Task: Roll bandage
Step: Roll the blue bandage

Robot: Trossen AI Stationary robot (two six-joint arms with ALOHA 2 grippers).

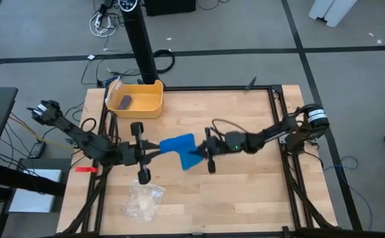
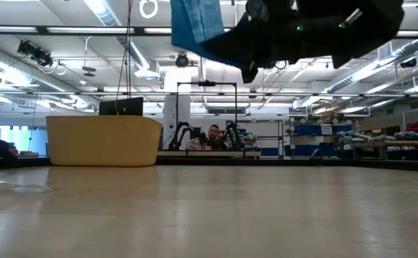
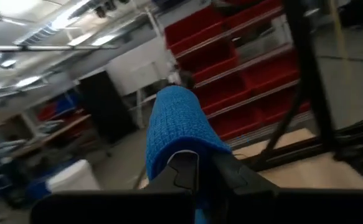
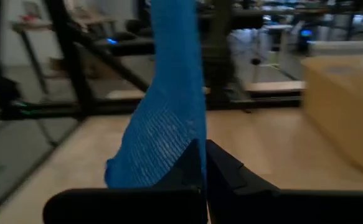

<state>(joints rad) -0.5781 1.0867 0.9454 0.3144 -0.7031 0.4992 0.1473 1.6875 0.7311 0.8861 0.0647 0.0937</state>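
Observation:
The bright blue bandage [image 1: 178,149] is held in the air between my two grippers, over the middle of the table. In the low view the bandage [image 2: 198,21] hangs high above the tabletop. My left gripper [image 1: 158,151] comes from the table's left and is shut on the bandage's left end. My right gripper [image 1: 199,154] comes from the right and is shut on its right end. In the left wrist view the bandage [image 3: 178,121] curves over like a rounded fold. In the right wrist view the bandage [image 4: 169,93] is a flat strip. My left gripper pinches the bandage's left end [image 3: 167,154] between its two fingers, coming level from the table's left. The band arches over beyond the fingertips and is clear of the table. How many layers are held, I cannot tell. My right gripper pinches the bandage's right end at its edge [image 4: 184,146] between its two fingers, coming level from the table's right. The strip runs on from the fingers, clear of the table.
A yellow bin [image 1: 138,106] with a small dark purple block [image 1: 126,101] stands at the far left, next to a black post [image 1: 141,39]. A clear crinkled plastic bag [image 1: 144,200] lies on the table near the front left edge.

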